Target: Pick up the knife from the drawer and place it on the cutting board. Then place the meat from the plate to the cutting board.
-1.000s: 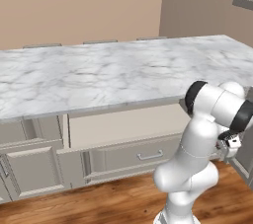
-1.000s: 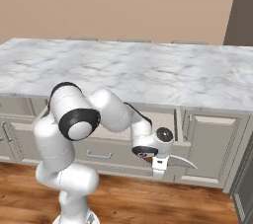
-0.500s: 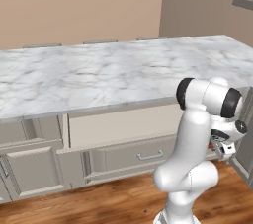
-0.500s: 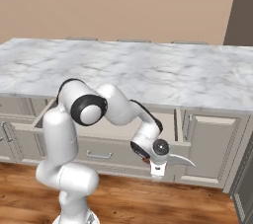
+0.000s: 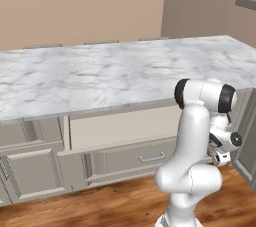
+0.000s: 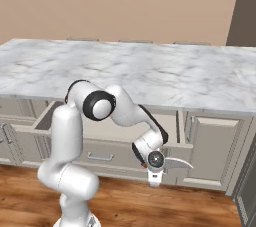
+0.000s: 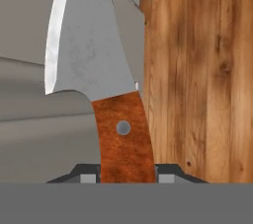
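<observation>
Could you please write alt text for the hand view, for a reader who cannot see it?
A small knife with a reddish-brown handle and a curved silver-grey blade is clamped by its handle in the gripper. Behind it are grey cabinet fronts and a brown wooden floor.

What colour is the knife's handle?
Mottled reddish-brown with a grey rivet; the knife shows best in the hand view.

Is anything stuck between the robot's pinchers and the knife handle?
No. In the hand view the gripper is shut right on the knife, its fingers pressing the handle's sides with nothing between.
</observation>
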Controlling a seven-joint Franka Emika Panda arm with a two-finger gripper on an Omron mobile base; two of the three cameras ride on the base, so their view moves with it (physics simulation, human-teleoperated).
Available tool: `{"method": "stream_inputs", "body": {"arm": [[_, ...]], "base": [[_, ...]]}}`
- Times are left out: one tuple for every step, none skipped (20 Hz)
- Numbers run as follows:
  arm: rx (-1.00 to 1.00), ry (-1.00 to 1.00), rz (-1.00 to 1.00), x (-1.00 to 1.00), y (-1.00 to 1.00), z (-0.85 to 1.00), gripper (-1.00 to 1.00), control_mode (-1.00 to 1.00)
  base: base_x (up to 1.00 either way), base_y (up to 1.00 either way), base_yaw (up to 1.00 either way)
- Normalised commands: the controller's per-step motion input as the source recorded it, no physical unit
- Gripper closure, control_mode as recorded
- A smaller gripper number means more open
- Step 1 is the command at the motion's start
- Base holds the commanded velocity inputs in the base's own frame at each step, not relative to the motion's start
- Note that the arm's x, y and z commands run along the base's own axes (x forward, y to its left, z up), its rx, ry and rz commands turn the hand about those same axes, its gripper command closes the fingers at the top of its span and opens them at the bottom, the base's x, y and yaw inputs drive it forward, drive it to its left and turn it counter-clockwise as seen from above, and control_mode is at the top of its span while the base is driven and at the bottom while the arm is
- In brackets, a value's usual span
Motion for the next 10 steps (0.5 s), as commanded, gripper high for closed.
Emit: {"method": "stream_inputs", "body": {"arm": [[0.00,0.00,0.00,0.43,0.00,0.00,1.00,-1.00],[0.00,0.00,0.00,0.46,0.00,0.00,1.00,-1.00],[0.00,0.02,0.00,0.48,0.00,0.00,1.00,-1.00],[0.01,0.05,0.00,0.50,0.00,0.00,1.00,-1.00],[0.01,0.05,0.00,0.51,-0.01,0.00,1.00,-1.00],[0.01,0.05,0.00,0.53,-0.04,0.00,1.00,-1.00],[0.01,0.05,0.00,0.54,-0.04,0.00,1.00,-1.00],[0.01,0.05,0.00,0.56,-0.04,0.00,1.00,-1.00],[0.01,0.05,0.00,0.60,-0.05,0.00,1.00,-1.00],[0.00,0.04,0.00,0.61,-0.04,0.00,1.00,-1.00]], "base": [[0.00,0.00,0.00],[0.00,0.00,0.00],[0.00,0.00,0.00],[0.00,0.00,0.00],[0.00,0.00,0.00],[0.00,0.00,0.00],[0.00,0.00,0.00],[0.00,0.00,0.00],[0.00,0.00,0.00],[0.00,0.00,0.00]]}}
